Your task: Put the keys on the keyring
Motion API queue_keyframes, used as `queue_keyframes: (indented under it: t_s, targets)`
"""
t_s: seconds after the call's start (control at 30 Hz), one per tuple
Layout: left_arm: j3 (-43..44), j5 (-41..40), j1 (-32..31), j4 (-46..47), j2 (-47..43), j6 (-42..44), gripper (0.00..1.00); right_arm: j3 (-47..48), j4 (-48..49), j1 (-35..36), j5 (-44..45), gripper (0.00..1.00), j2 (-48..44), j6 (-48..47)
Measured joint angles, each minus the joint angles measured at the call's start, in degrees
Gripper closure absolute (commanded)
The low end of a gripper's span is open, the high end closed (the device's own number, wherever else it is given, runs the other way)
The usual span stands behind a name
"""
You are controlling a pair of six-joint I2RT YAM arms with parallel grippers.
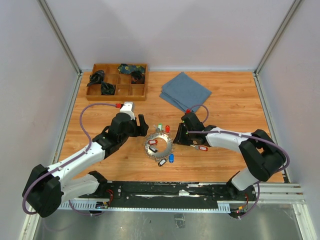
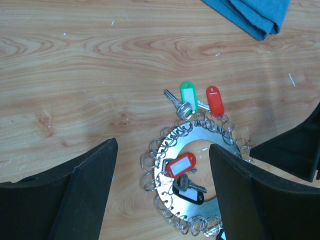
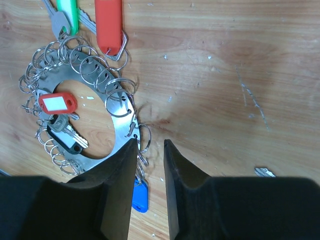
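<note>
The keyring (image 1: 159, 146) lies flat on the wood between both arms, a metal disc (image 2: 200, 132) edged with small split rings. Keys with green (image 2: 187, 93) and red (image 2: 215, 100) tags sit at its far rim, and red (image 2: 181, 164) and black (image 2: 189, 194) tagged keys lie in its centre hole. A blue tag (image 3: 140, 196) lies at the near rim. My left gripper (image 2: 164, 145) hovers wide open over the ring's left side. My right gripper (image 3: 150, 142) stands narrowly open at the ring's right edge, a split ring (image 3: 144, 140) lying by its left finger. Another red-tagged key (image 1: 202, 148) lies under the right arm.
A wooden compartment tray (image 1: 116, 81) with dark items stands at the back left. A folded blue cloth (image 1: 185, 91) lies at the back centre. A loose silver key tip (image 3: 264, 172) shows right of the right gripper. Grey walls enclose the table.
</note>
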Motion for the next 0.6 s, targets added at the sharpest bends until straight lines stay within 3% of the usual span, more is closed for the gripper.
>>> queue_keyframes:
  t_s: [0.6]
  targets:
    - [0.0,0.0,0.0,0.2,0.0,0.3,0.21,-0.1,4.5,0.0,-3.5,0.85,3.0,2.0]
